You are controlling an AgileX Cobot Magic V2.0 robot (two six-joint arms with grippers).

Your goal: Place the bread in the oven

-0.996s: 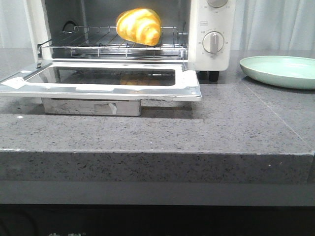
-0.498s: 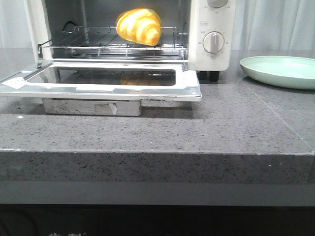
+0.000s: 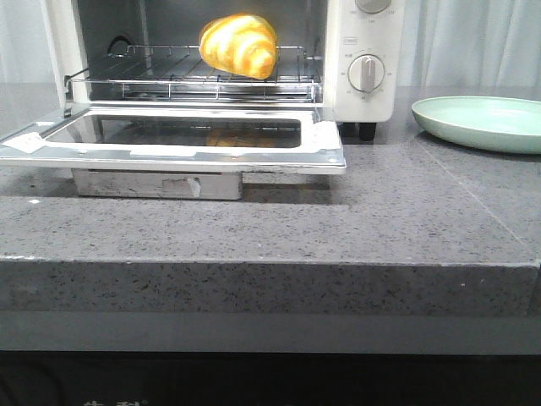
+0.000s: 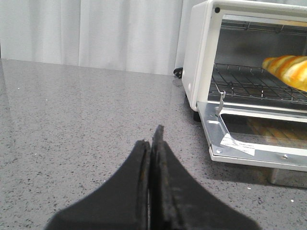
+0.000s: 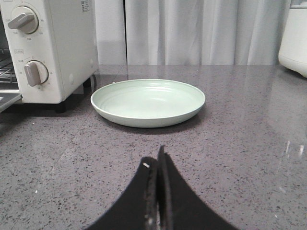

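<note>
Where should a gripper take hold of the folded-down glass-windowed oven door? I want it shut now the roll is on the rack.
Probably the free front edge of the glass-windowed door of the white toaster oven, approached from the front and lifted. It lies flat, hinged at the oven, over the grey stone counter. The glossy golden roll sits on the wire rack.

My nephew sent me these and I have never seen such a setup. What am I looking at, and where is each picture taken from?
It is a two-armed robot at a grey counter. One camera looks forward over the counter; the other two ride on the wrists. The dark wedges are the left end effector and the right end effector, both shut and holding nothing. The white oven stands open, the bread on its wire rack. Beside it sits a bare pale green plate.
</note>
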